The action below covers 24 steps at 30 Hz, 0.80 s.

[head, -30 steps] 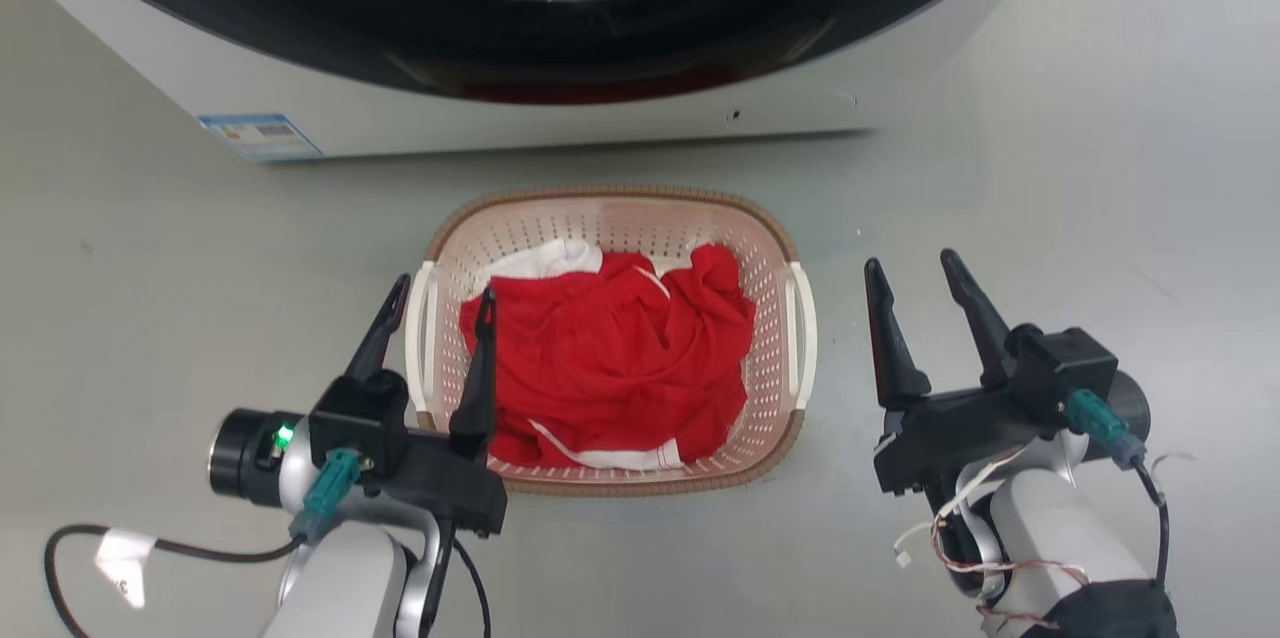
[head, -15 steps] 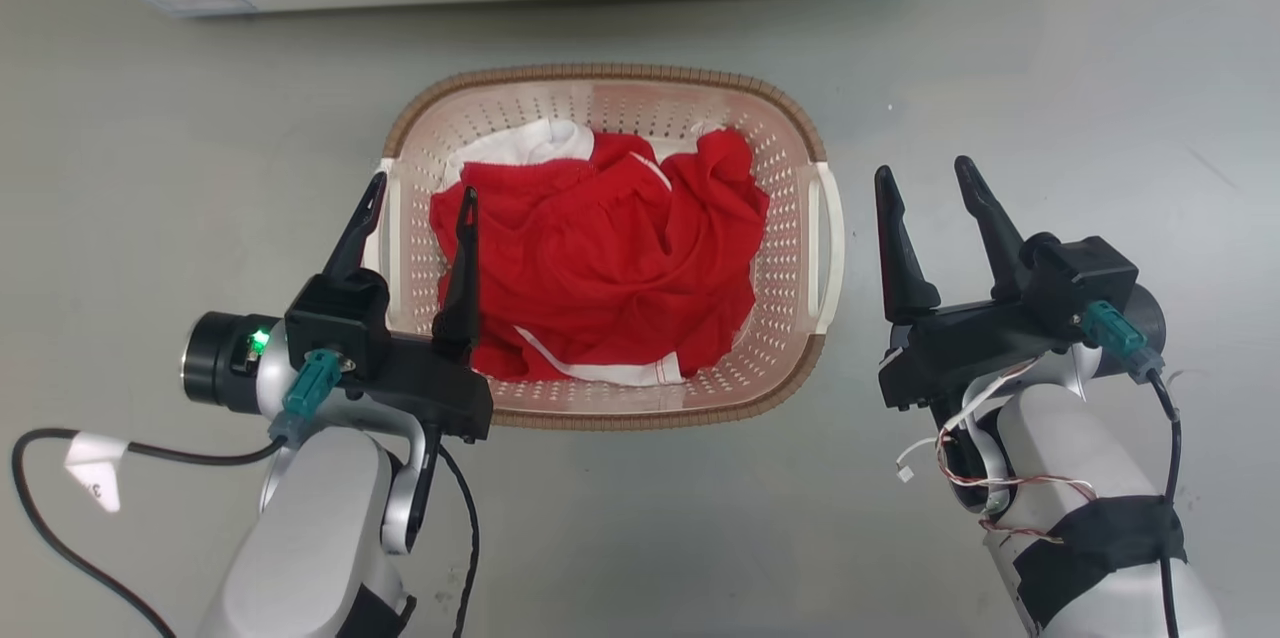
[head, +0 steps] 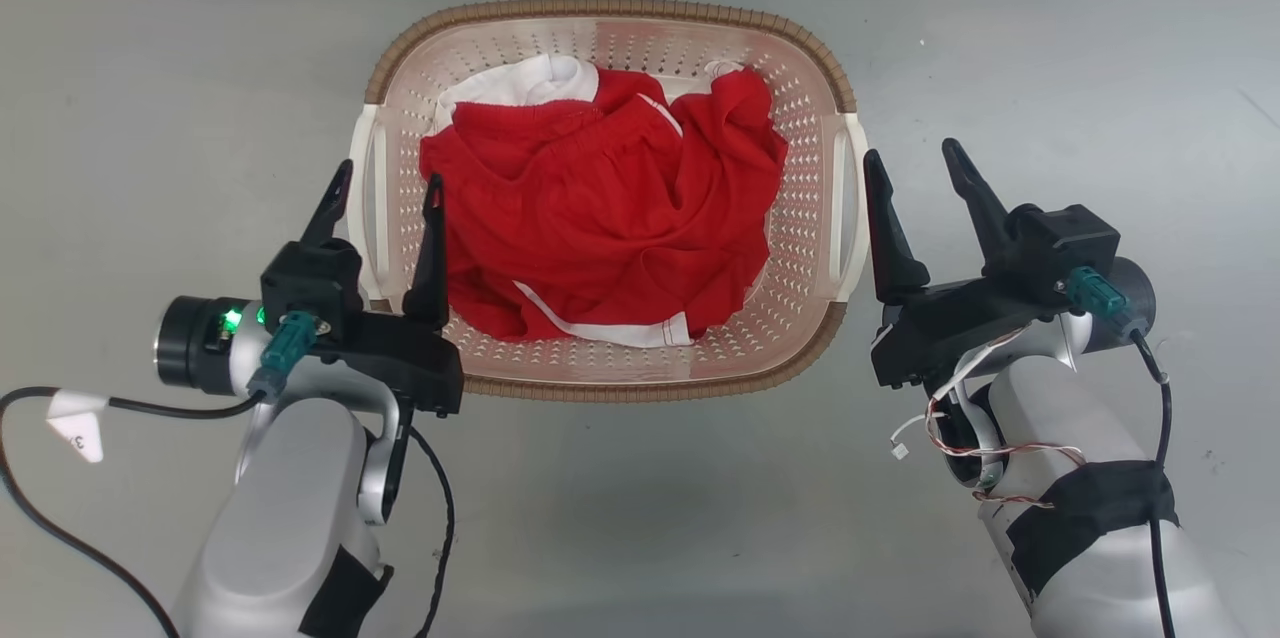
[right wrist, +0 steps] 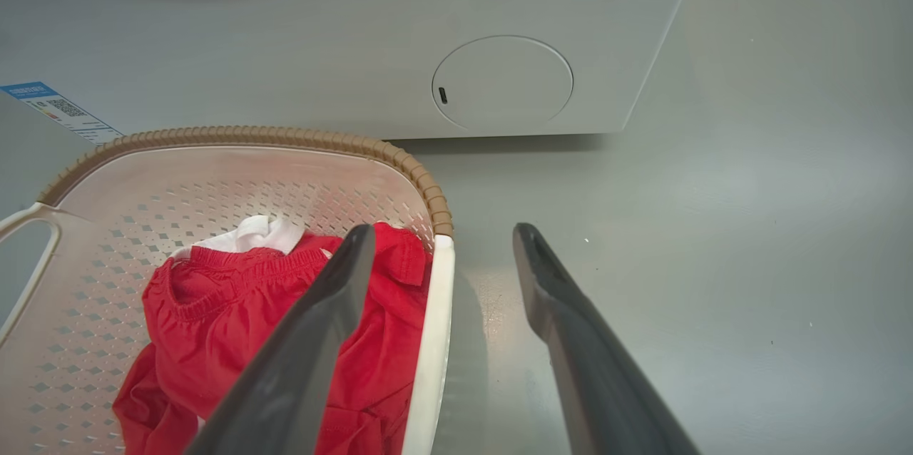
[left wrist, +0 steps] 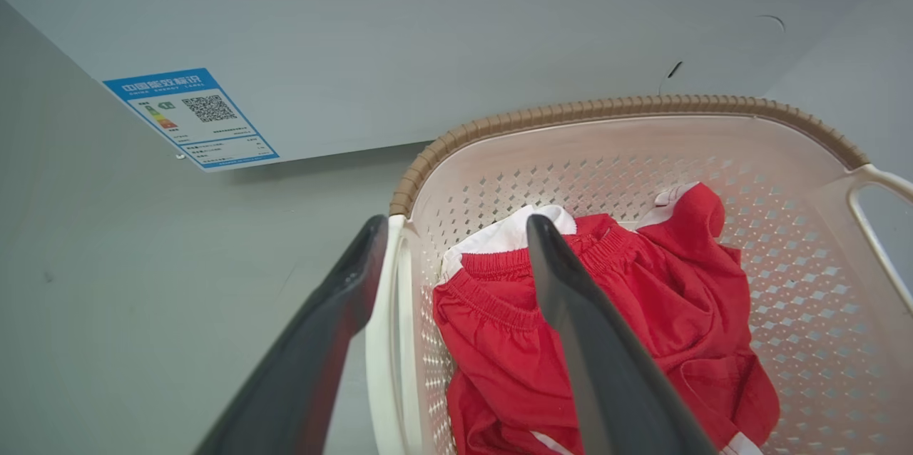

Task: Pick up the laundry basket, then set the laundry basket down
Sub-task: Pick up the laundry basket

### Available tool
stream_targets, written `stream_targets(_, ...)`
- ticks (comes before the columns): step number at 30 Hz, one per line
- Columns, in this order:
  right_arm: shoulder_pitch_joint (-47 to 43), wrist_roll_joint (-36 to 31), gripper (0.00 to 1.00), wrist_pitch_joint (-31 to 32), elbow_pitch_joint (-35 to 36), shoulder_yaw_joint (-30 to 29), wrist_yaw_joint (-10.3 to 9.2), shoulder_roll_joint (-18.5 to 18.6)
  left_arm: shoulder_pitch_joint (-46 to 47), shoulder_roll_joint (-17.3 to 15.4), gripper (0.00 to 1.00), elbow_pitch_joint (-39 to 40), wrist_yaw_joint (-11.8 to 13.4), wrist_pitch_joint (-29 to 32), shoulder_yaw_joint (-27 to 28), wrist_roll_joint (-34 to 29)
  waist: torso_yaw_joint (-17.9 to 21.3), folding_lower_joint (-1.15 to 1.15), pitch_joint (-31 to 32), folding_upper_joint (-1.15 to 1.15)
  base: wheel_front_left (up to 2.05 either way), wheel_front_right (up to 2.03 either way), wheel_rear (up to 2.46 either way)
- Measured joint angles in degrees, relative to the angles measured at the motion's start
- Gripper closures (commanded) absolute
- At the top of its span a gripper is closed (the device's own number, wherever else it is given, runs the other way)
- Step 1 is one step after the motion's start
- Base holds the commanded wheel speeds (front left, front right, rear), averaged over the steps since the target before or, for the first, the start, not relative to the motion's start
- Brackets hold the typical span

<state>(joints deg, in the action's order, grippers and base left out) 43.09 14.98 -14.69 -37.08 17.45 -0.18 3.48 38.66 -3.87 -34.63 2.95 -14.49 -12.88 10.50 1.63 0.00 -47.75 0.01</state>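
Note:
The laundry basket [head: 610, 10], pale pink with a brown rim, sits on the grey floor and holds red and white clothes [head: 600, 208]. My left gripper [head: 388, 180] is open and straddles the white left handle [head: 365, 198], one finger outside it and one inside over the clothes. The left wrist view shows that handle [left wrist: 385, 341] between the fingers of the left gripper [left wrist: 456, 227]. My right gripper [head: 910, 155] is open just outside the right handle [head: 850, 208]. In the right wrist view, the right gripper [right wrist: 444, 230] has that handle [right wrist: 431, 341] showing between its fingers.
The white washer front [right wrist: 356, 48] stands just beyond the basket, with a round cover [right wrist: 503, 80] and a blue label [left wrist: 192, 116]. Grey floor [head: 1100, 38] stretches to both sides. A black cable [head: 60, 518] trails from my left arm.
The head camera has tipped down, so the washer has slid out of the top and the basket sits higher. My right gripper has closed in on the right handle. Both grippers stay open.

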Motion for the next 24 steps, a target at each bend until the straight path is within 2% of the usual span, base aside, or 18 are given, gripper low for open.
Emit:
stream_targets(15, 3.6, 3.6, 0.00, 0.0, -4.9, 4.5, -0.68, 0.1, 4.1, -0.4, 0.00, -9.1, 0.0, 0.0, 3.0, 2.9, -0.3, 0.00, -3.9, 0.00, 0.00, 0.00, 0.00)
stream_targets(24, 5.1, 6.7, 0.00, 0.0, -7.8, 8.2, -1.45, 0.1, 6.5, 0.3, 0.00, -14.3, -1.5, 0.0, 3.0, 3.8, -0.7, -0.01, -4.7, -0.01, 0.00, 0.00, 0.00)
